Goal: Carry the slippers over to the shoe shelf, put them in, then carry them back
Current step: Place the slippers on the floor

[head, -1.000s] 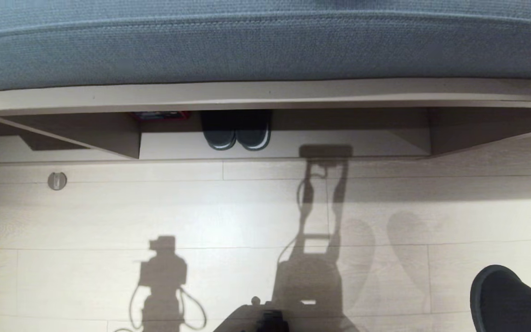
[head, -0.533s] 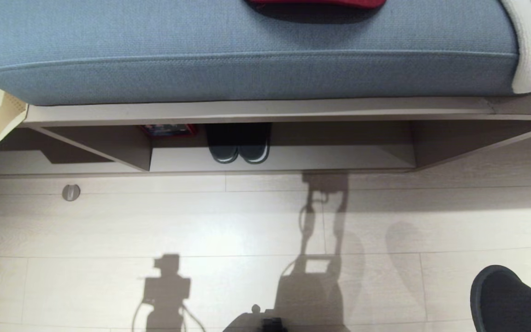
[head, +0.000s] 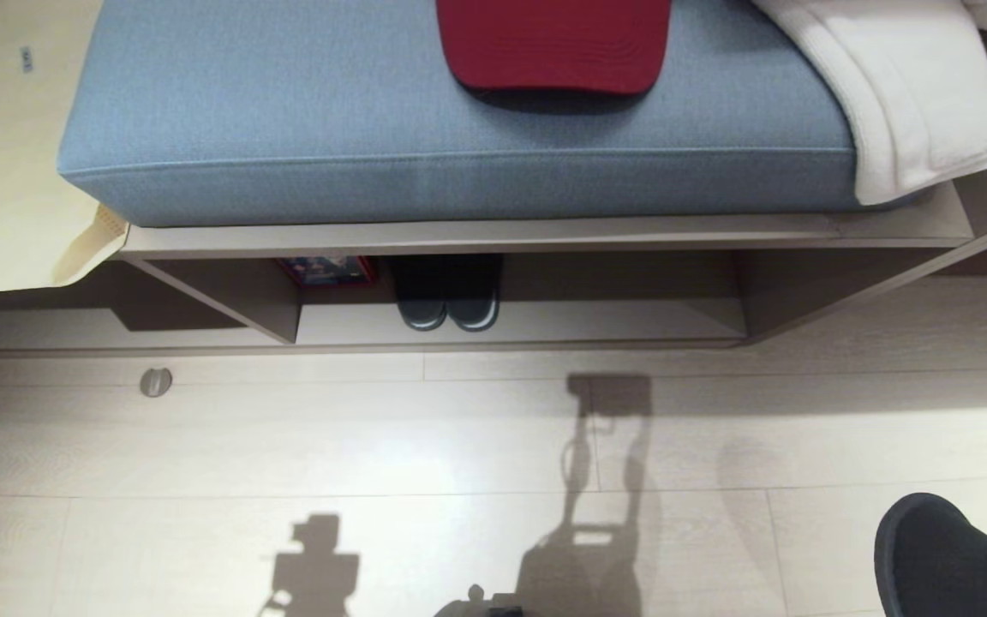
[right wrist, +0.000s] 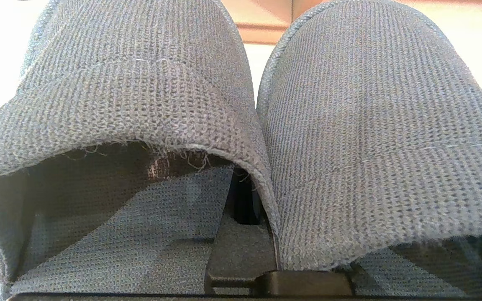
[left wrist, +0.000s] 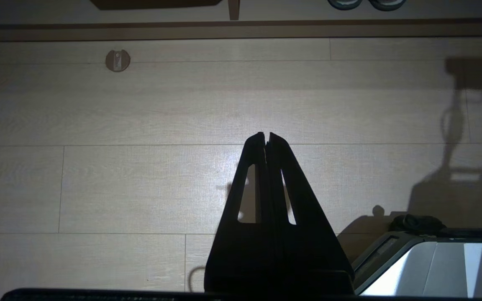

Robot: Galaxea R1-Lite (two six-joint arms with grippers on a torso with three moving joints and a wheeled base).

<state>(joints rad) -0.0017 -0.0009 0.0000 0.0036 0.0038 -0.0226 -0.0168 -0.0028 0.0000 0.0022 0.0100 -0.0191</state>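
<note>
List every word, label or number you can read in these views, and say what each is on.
None can be read.
Robot base: a few lines of small print at its edge, too small to read.
Red box in the shoe shelf: printed cover, too blurred to read.
Small mark on the cream surface beside the cushion: too small to read.

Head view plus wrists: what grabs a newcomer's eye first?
The red cap lying on the blue bench cushion at the top of the head view, with a white towel draped over the cushion's right end. Below, a dark pair of shoes sits in the shoe shelf under the bench. The right wrist view is filled by the slippers, pinched at their inner edges by the right gripper.
</note>
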